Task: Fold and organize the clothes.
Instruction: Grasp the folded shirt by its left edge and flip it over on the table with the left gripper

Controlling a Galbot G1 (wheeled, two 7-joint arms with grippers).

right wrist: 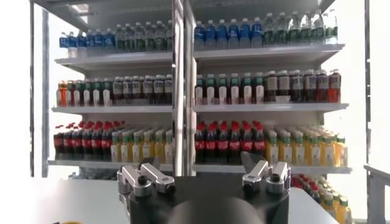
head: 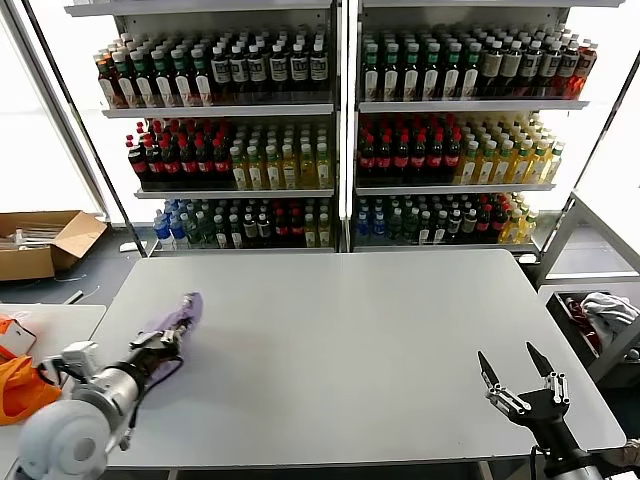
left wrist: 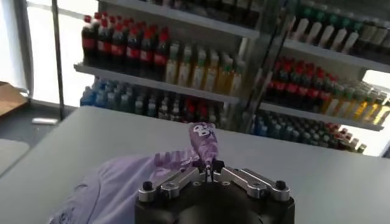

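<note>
A lavender T-shirt hangs bunched over the left side of the grey table. My left gripper is shut on a pinch of its fabric. In the left wrist view the lavender cloth trails from the closed left gripper, with a fold sticking up past the fingertips. My right gripper hovers at the table's near right corner, open, with nothing between its fingers. In the right wrist view only the spread finger links show.
Drink shelves stand behind the table. An orange fabric item lies on a side table at the left. A cardboard box sits on the floor at the left. A bin with white-and-grey cloth stands at the right.
</note>
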